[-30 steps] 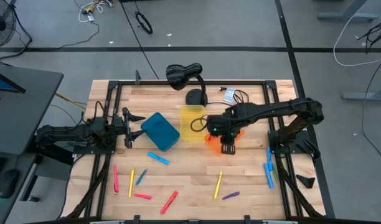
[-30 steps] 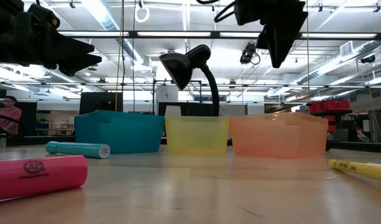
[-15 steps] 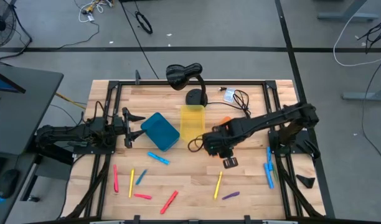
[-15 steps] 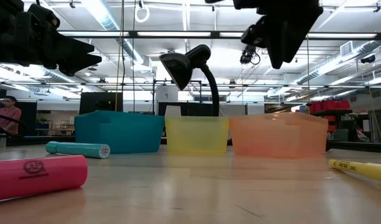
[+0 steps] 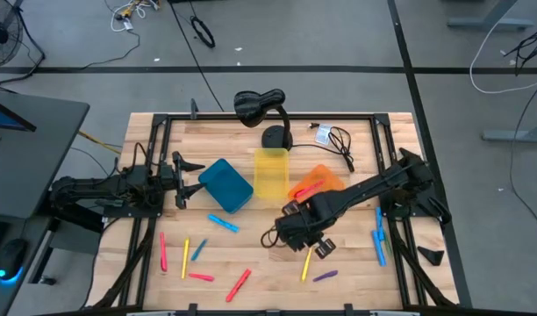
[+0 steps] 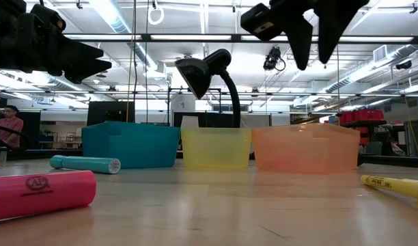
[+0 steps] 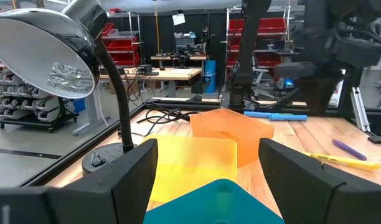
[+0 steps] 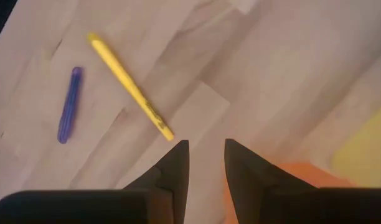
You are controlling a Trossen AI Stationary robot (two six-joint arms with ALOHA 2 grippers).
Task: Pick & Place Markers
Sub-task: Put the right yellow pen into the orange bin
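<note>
Markers lie scattered on the wooden table: a yellow marker point(image 5: 307, 262) point(image 8: 129, 87) and a purple marker point(image 5: 325, 276) point(image 8: 69, 104) on the near right, red, yellow and blue ones on the near left point(image 5: 185, 257), and blue ones by the right edge point(image 5: 378, 237). One red marker point(image 5: 308, 189) lies inside the orange bin point(image 5: 325, 175). My right gripper point(image 5: 321, 248) point(image 8: 206, 155) hangs open above the table, just on the far side of the yellow marker, touching nothing. My left gripper point(image 5: 185, 168) point(image 7: 209, 168) waits open at the left, beside the blue bin point(image 5: 226, 184).
The blue bin, the yellow bin point(image 5: 270, 173) and the orange bin stand in a row across the table's middle. A black desk lamp point(image 5: 260, 105) and a cable point(image 5: 339, 140) are at the far edge. Black frame rails point(image 5: 400, 254) run along both sides.
My right gripper has swung from above the orange bin toward the near edge and a little leftward, ending over the yellow marker's far end. The orange bin, uncovered now, shows a red marker inside. The left arm has kept still.
</note>
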